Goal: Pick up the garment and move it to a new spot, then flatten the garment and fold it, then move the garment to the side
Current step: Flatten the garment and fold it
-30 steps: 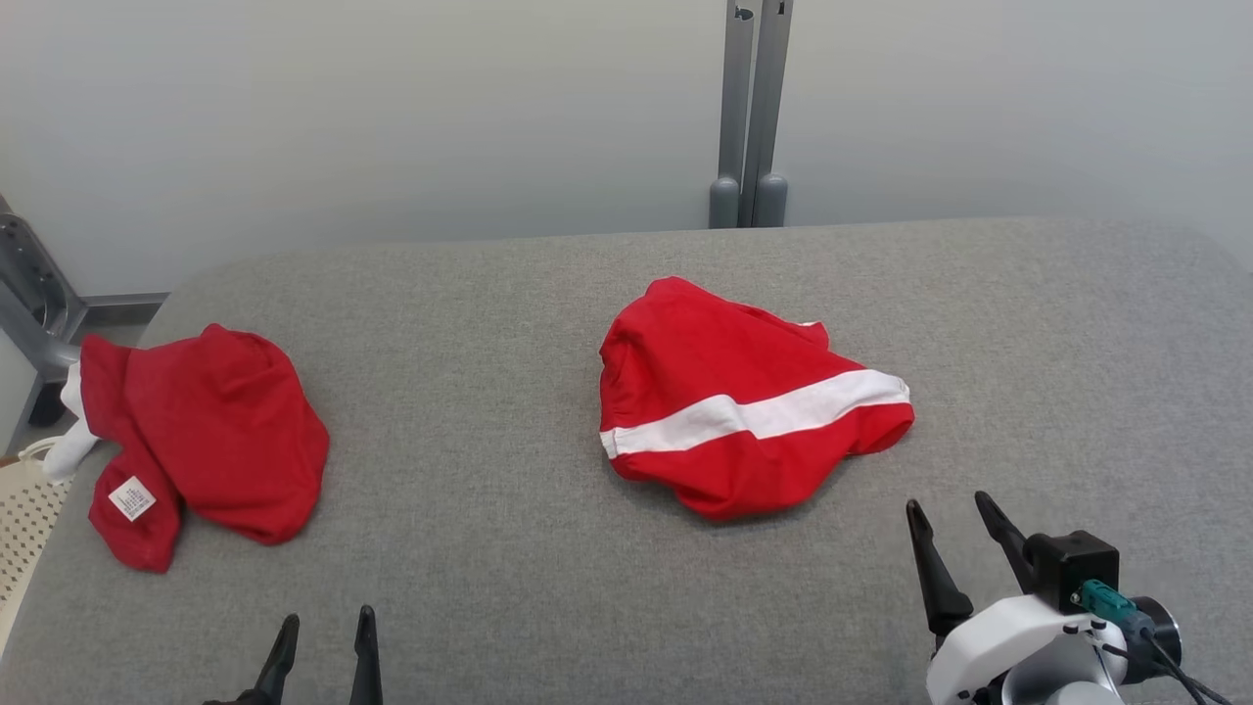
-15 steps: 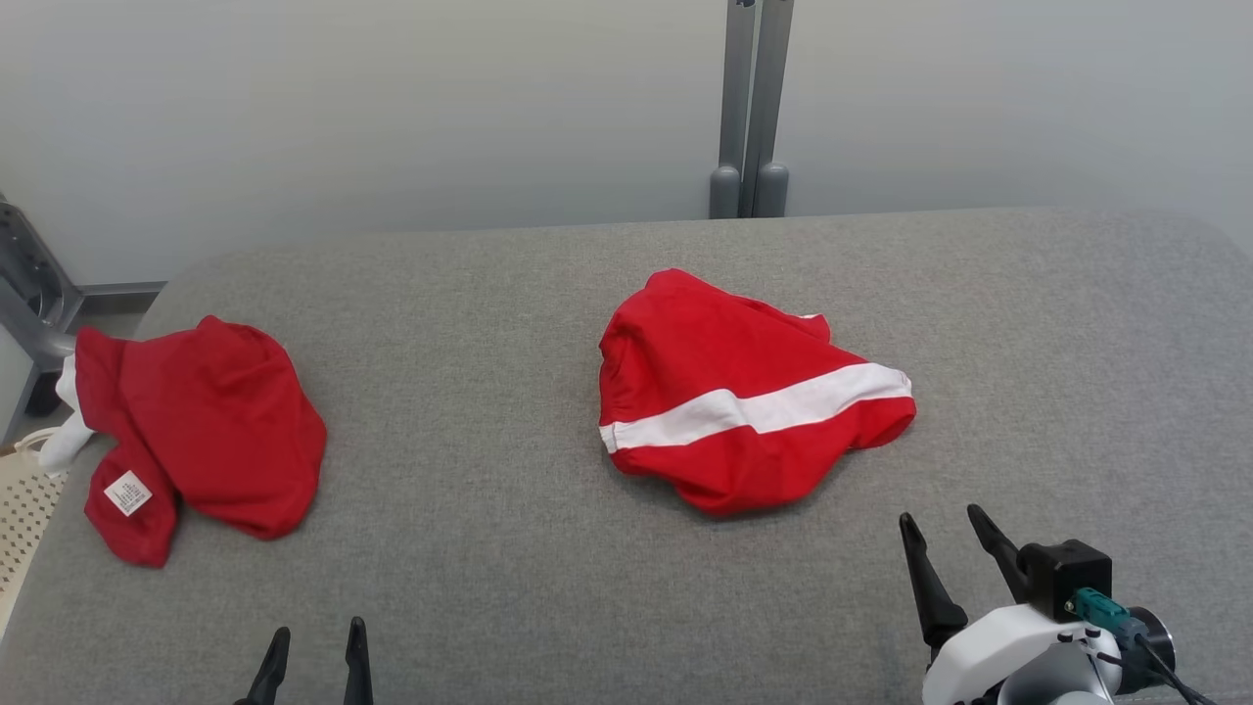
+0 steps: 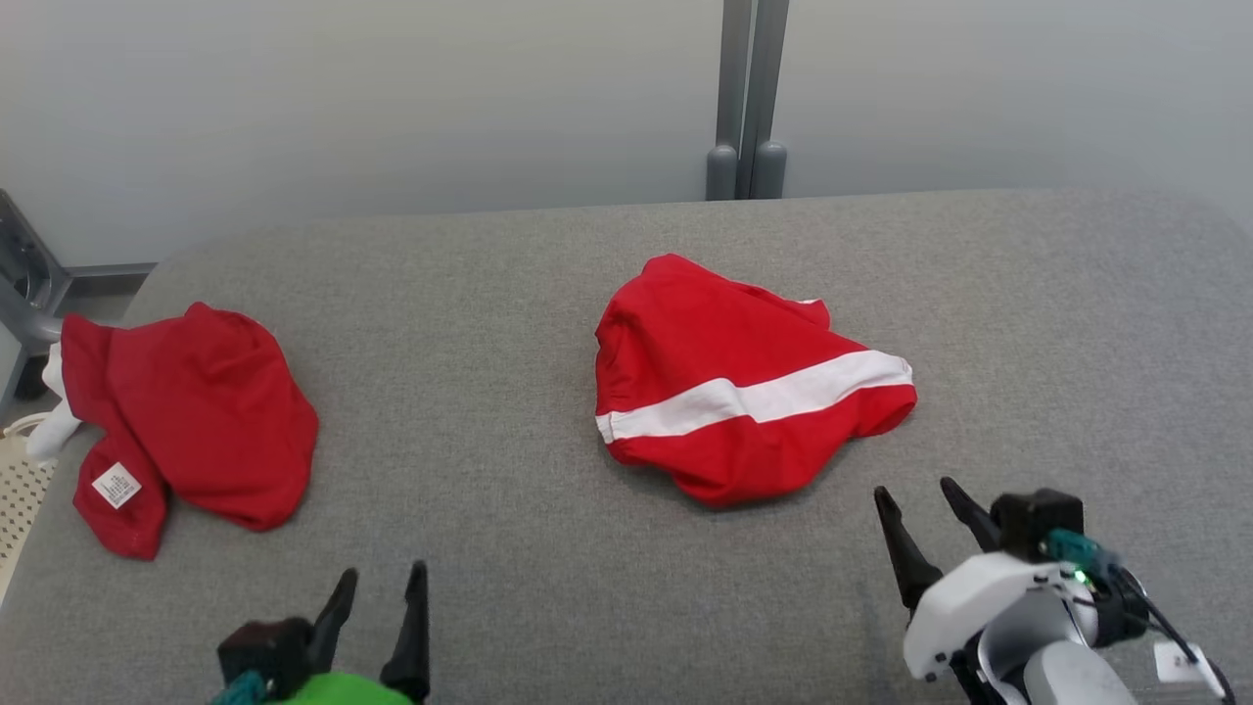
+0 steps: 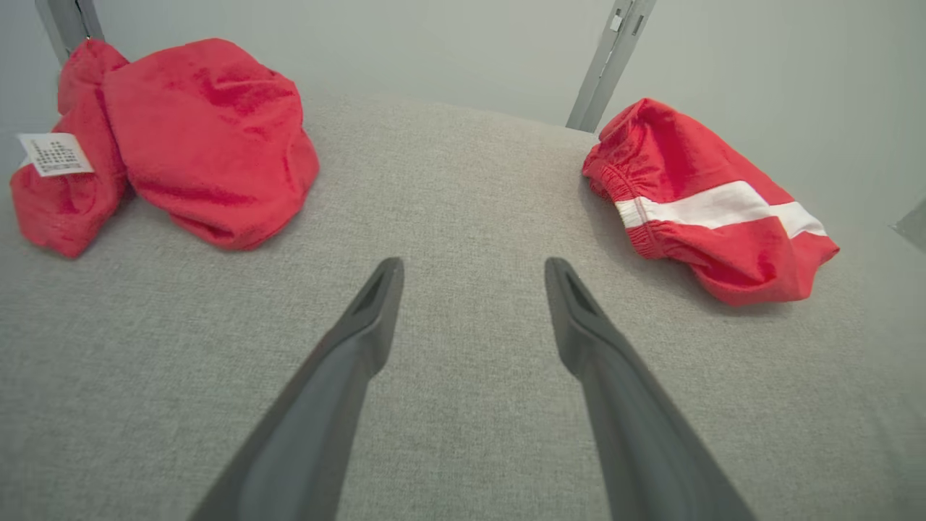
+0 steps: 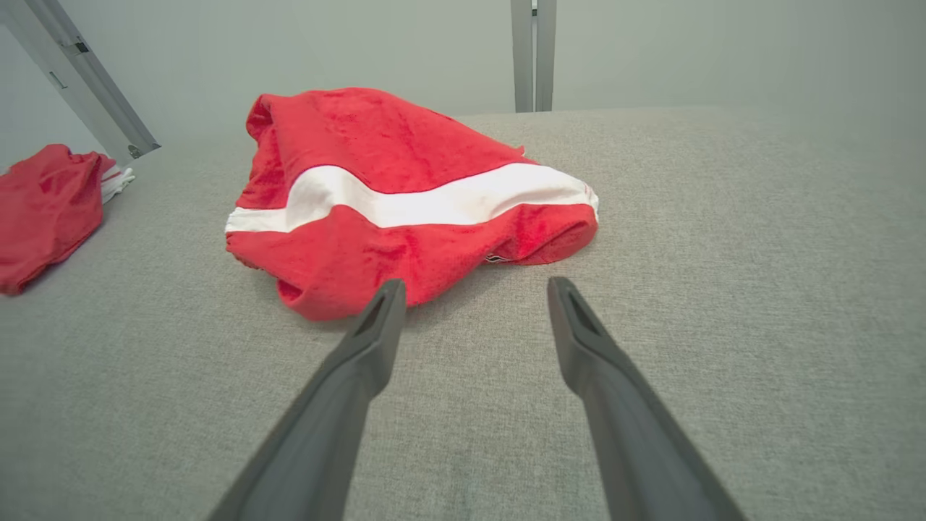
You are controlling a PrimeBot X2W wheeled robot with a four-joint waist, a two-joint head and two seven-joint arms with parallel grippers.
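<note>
A crumpled red garment with a white stripe lies heaped near the middle of the grey padded table. In the left wrist view the garment is off to the right. It lies just ahead of the fingers, slightly left, in the right wrist view. My right gripper hovers open just short of the heap's near right edge, touching nothing. In its own view the right gripper has only bare table between its tips. My left gripper stands open at the near edge, and in its own view it is over bare fabric.
A second crumpled red garment with a white label lies at the table's left edge. A grey post stands behind the table against the pale wall. A white perforated basket sits off the left edge.
The head camera has shifted, so the whole scene sits slightly higher. My left gripper has come forward and right into view. The right gripper has edged slightly left toward the striped garment.
</note>
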